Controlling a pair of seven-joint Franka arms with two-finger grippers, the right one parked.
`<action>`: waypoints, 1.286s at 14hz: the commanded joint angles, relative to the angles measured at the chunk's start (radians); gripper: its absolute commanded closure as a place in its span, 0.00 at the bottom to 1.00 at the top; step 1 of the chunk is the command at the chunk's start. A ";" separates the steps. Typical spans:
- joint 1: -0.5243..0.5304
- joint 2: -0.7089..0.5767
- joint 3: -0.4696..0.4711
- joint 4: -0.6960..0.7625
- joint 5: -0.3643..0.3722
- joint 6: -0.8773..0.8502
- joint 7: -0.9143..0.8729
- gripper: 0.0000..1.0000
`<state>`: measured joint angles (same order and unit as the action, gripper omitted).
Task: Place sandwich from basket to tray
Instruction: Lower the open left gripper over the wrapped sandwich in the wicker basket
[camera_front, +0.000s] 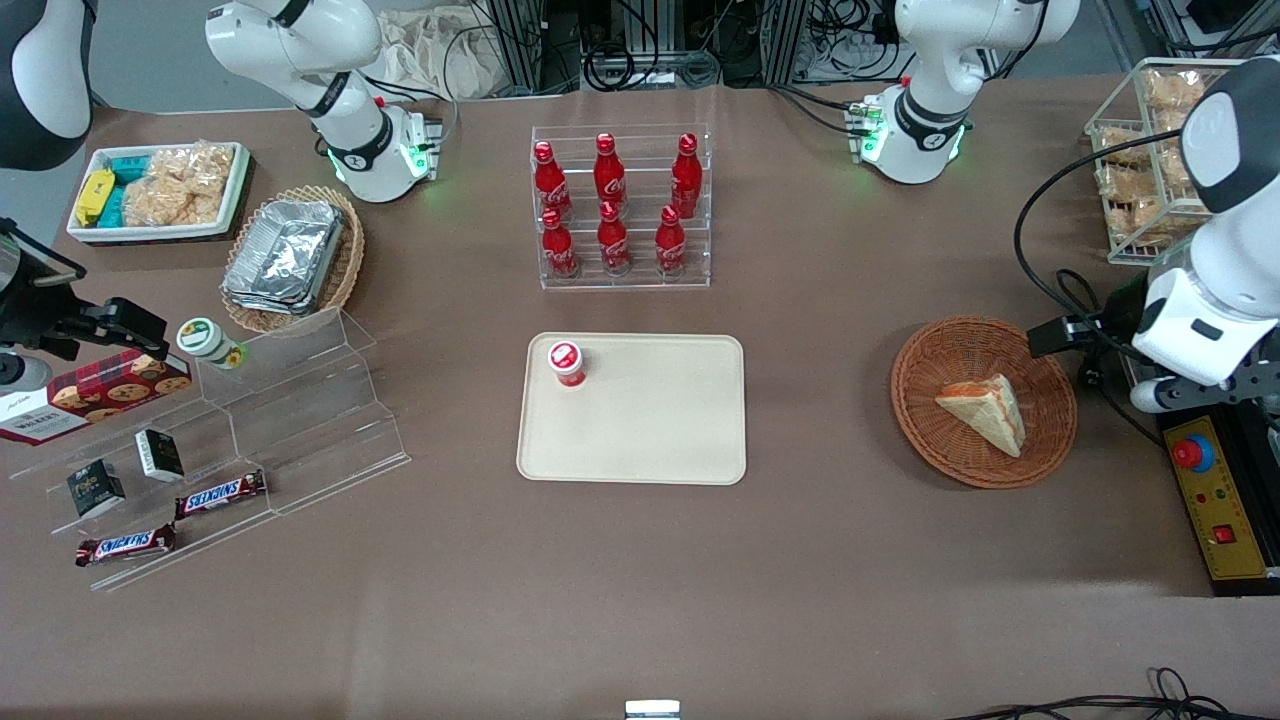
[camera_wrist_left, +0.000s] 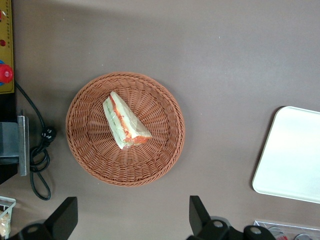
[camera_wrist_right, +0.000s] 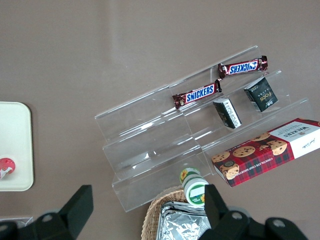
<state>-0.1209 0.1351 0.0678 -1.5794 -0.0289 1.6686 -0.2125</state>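
Your sandwich (camera_front: 984, 410) lies flat in the round basket (camera_front: 925, 420), toward the working arm's end of the worktop. The tray (camera_front: 650, 440) sits mid-table, well apart, with a red-capped cup (camera_front: 566, 363) on one corner. Your gripper (camera_wrist_left: 131, 220) hangs above the table beside the basket, jaws spread wide and holding nothing.

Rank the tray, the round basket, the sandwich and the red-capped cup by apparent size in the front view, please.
1. tray
2. basket
3. sandwich
4. red-capped cup, standing on the tray

The claw is open, above the table beside the basket.
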 joint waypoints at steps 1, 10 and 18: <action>0.009 0.041 0.006 0.053 -0.017 -0.041 0.006 0.00; 0.006 0.014 0.006 -0.270 0.032 0.250 -0.491 0.00; 0.007 0.015 0.099 -0.660 0.170 0.791 -0.619 0.00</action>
<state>-0.1138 0.1685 0.1473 -2.1473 0.1178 2.3457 -0.8067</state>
